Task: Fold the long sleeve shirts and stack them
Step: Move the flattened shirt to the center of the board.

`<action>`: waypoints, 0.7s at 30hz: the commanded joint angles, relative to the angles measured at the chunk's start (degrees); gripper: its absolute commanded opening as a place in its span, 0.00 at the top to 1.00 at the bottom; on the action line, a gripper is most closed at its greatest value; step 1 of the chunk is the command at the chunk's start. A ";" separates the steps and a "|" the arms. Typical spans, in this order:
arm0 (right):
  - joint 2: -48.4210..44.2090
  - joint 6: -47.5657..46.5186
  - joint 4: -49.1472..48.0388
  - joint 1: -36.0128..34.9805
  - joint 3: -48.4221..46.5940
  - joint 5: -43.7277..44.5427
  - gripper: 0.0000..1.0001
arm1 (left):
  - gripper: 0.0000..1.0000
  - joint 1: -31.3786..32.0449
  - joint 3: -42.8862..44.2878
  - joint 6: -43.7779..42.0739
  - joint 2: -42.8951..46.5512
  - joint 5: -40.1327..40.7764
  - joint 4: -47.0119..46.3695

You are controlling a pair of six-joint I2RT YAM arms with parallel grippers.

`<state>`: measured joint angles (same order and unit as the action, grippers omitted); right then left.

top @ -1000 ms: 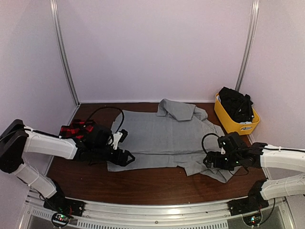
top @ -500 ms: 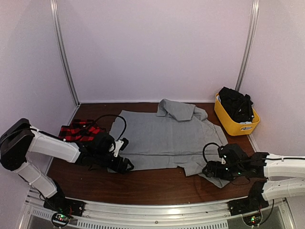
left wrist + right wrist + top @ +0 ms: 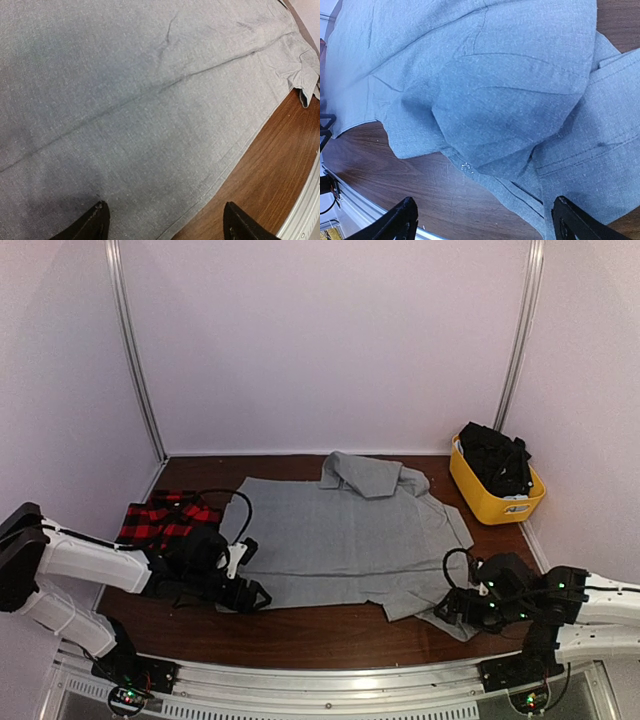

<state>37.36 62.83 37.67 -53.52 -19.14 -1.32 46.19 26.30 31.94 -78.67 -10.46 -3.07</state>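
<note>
Pale lilac walls close in a dark wooden table [image 3: 320, 632]. At its far left lies the red-and-black plaid shirt [image 3: 168, 521], a compact patch that may already be folded, though from this height I cannot be sure. More of it shows than a second ago, because the left arm has drawn back toward the near edge.

The left gripper [image 3: 246, 594] now sits low at the near-left corner of the grey shirt [image 3: 340, 538], fingers spread wide and grasping nothing. Its wrist view shows one finger [image 3: 95, 223] over cloth and the other over bare wood, straddling the hem.

The grey shirt lies spread across the middle of the table, with its collar and a sleeve heaped at the far edge. Over that second it has slid slightly toward the near edge and to the left.

The right gripper [image 3: 458, 608] has also pulled back toward its base. It hangs over the rumpled near-right flap and cuff, fingers released, with nothing between them.

The yellow bin [image 3: 500, 502] of dark clothing stands at far right.

Both arms seem to have finished a tug to flatten the shirt and let go. No fold is made yet, and the wrinkled right corner probably needs attention first.
</note>
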 commanded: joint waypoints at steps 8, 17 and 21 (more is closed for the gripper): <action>8.35 2.95 5.28 -5.74 -5.48 9.08 0.09 | 0.19 0.30 3.18 0.99 2.79 1.85 6.06; 24.90 15.16 17.62 -18.17 -16.23 19.05 0.11 | 0.19 0.30 9.39 -1.05 -1.23 -0.69 5.50; 28.50 20.72 19.30 -20.37 -16.65 19.16 0.13 | 0.19 0.30 12.41 -2.18 -5.43 -3.05 4.86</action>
<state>63.51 75.70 50.96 -72.14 -34.92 14.00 46.19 35.68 31.73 -80.66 -10.59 3.42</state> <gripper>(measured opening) 0.880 0.812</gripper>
